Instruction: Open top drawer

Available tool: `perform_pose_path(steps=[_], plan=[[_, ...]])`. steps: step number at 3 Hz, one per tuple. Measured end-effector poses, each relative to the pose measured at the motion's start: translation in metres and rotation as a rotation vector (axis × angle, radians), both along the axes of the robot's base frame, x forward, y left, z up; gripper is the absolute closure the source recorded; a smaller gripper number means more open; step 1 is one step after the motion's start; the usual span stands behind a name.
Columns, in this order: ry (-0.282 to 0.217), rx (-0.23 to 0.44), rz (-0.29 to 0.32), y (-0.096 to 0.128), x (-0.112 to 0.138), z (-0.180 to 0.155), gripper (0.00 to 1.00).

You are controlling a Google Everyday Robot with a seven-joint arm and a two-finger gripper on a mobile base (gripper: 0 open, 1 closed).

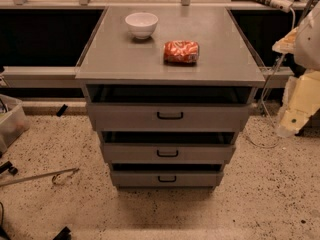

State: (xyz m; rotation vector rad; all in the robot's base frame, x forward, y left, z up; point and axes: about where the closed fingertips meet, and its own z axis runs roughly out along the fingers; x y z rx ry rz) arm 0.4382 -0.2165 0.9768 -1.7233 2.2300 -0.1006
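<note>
The top drawer (168, 117) is the widest of three grey drawers in a grey cabinet at the centre of the camera view. Its flat front carries a small black handle (170, 115). A dark gap shows between its front and the cabinet top (125, 54). Two narrower drawers (167, 153) (166, 178) sit below it. My cream-coloured arm hangs at the right edge. Its lower end, the gripper (290, 123), is to the right of the top drawer, apart from it and well clear of the handle.
A white bowl (141, 24) and a red-orange snack bag (181, 52) lie on the cabinet top. A clear plastic bin (10, 123) stands at the left. A metal rod (47, 177) lies on the speckled floor. A power strip (272, 1) and cables are at the back right.
</note>
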Motion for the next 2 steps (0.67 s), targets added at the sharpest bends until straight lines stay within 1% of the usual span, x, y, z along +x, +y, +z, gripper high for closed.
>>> perform_pose_path(steps=[1,2], plan=[[0.0,0.0,0.0,0.0,0.0,0.0,0.0],[-0.01,0.033,-0.013,0.013,0.004,-0.022,0.0]])
